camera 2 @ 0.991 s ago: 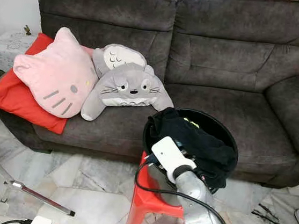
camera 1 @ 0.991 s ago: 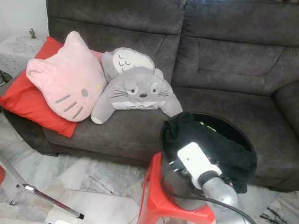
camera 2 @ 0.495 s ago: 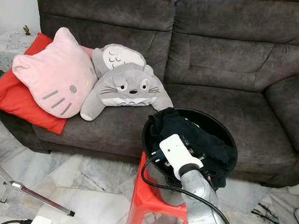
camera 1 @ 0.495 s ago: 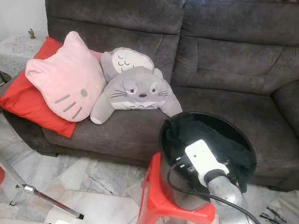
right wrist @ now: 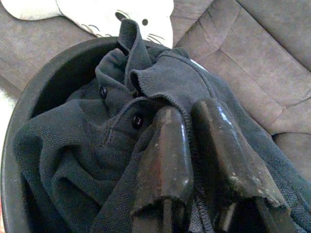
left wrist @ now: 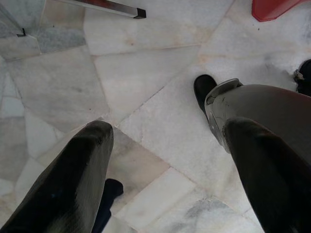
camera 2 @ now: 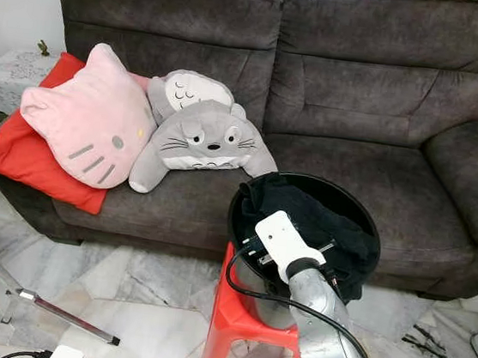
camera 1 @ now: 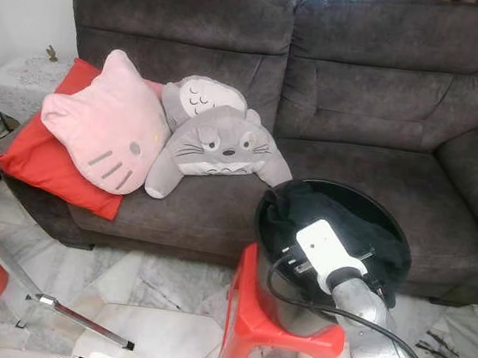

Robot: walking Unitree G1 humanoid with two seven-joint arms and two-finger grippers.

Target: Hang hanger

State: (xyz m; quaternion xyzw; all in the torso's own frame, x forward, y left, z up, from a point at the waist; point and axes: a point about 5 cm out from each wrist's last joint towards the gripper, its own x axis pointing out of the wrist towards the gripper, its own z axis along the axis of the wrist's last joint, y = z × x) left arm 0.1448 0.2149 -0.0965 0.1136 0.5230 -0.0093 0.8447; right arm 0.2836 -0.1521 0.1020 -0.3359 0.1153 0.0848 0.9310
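Stool (camera 1: 250,323), red plastic, on marble floor (camera 1: 147,307) at 6 o'clock, carrying a black bucket (camera 2: 243,257) filled with a dark polo shirt (right wrist: 97,160). Right tool (right wrist: 194,131) sits inside the bucket, fingers nearly together with a fold of the shirt pinched between them; left tool (left wrist: 160,145) hangs spread wide over the floor, holding nothing. Sofa (camera 1: 360,98), grey, at 12 o'clock, with pink cat cushion (camera 1: 107,125), red cushion (camera 1: 34,160) and grey plush (camera 1: 217,146) at 10 o'clock.

Knit shirt (right wrist: 97,145) (matt), glossy bucket (camera 1: 272,269)

Dark shirt (camera 2: 320,227) in black bucket (camera 2: 246,232)
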